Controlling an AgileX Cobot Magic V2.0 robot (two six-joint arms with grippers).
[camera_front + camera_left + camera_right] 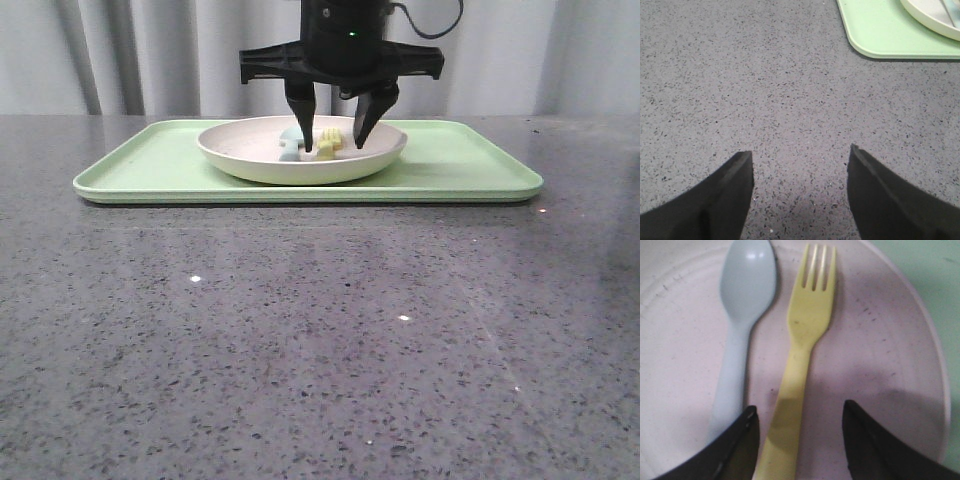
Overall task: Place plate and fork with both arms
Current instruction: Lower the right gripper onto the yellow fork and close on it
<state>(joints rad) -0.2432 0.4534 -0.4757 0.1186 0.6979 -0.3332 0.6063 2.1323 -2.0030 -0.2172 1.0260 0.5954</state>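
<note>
The cream-white plate [250,165] sits in the middle of a light-green tray [450,160]. In it lies the yellow fork [810,315], tines pointing away from the wrist camera; from the front, the fork [331,140] shows just over the rim. My right gripper [333,147] hangs open over the plate [880,355], and its fingers straddle the fork's handle without touching it; in the wrist view the right gripper [799,407] has the handle nearer one finger. My left gripper [800,151] is open over bare table, short of the tray's corner [880,30]. It is out of the front view.
A pale blue spoon [747,280] lies in the plate right beside the fork, parallel to it. The spoon [291,140] peeks above the rim from the front. The speckled grey table [320,340] stretches in front of the tray. Grey curtains hang behind.
</note>
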